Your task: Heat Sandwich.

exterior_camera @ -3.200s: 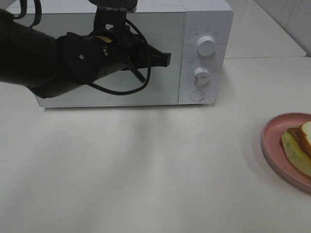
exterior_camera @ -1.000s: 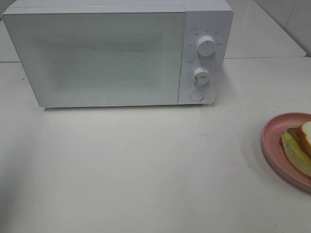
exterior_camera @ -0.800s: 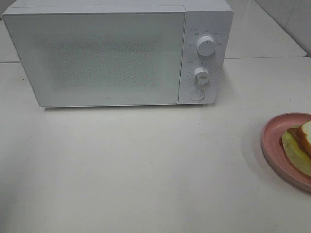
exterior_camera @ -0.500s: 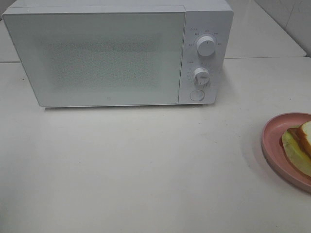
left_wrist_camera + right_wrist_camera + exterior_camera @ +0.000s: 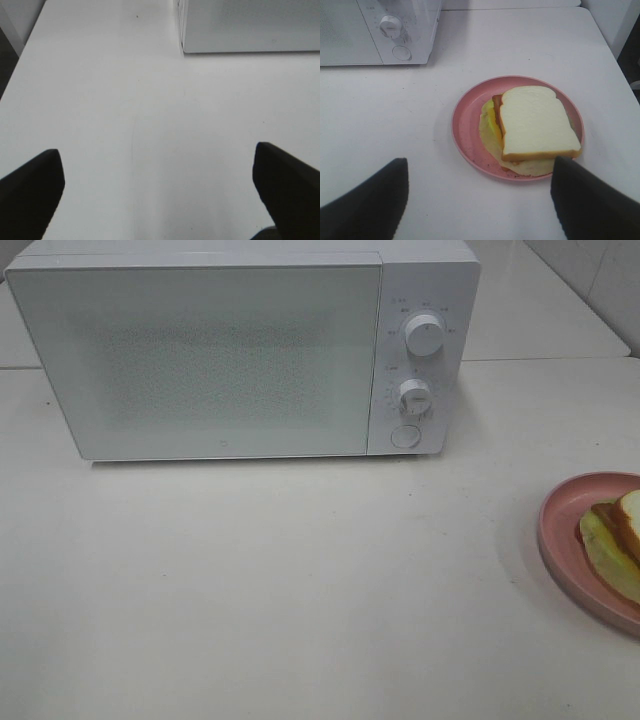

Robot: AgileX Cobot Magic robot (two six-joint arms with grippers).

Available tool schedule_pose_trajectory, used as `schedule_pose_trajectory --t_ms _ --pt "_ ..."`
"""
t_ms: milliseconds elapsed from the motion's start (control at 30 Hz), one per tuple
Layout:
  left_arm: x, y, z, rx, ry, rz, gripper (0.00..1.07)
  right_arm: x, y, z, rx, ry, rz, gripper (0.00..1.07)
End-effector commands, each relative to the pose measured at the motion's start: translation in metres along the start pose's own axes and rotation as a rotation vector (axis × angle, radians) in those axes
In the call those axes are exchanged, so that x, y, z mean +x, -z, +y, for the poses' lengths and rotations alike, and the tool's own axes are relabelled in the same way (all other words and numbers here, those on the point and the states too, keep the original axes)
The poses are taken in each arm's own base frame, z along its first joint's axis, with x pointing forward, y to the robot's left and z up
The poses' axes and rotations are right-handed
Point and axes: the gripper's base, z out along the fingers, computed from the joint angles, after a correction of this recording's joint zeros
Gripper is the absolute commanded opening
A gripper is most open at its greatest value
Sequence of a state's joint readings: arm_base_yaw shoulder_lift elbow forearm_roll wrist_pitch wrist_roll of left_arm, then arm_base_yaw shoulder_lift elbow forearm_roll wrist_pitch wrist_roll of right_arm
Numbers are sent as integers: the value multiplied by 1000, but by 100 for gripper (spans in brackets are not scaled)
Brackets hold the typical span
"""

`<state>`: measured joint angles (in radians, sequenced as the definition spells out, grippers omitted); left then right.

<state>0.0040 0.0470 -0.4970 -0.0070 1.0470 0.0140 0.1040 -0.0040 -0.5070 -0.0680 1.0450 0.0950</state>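
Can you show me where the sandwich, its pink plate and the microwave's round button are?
sandwich [image 5: 535, 122], right wrist view, middle of the top bread slice.
pink plate [image 5: 465, 127], right wrist view, bare inner surface beside the sandwich.
round button [image 5: 405, 436], exterior high view, centre of the button under the two dials.

table [image 5: 300, 590] front: open | microwave [image 5: 220, 360] blocks rear | plate [image 5: 470, 120] at right edge

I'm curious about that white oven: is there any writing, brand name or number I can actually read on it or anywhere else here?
No text can be read in any view.
Microwave: tiny marks ring the upper dial and lower dial, too small and blurred to read.
Round button below the dials: no sign that I can make out.
Pink plate and sandwich: no writing.
Table: no writing.
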Motion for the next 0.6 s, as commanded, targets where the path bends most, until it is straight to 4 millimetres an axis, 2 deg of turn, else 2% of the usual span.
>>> schedule_pose_trajectory --t_ms 33,600 --pt "6 11 0 -11 2 -92 97 2 3 0 -1 -4 -35 75" --pt "6 10 0 -11 2 -85 97 1 2 0 -1 -4 -25 75"
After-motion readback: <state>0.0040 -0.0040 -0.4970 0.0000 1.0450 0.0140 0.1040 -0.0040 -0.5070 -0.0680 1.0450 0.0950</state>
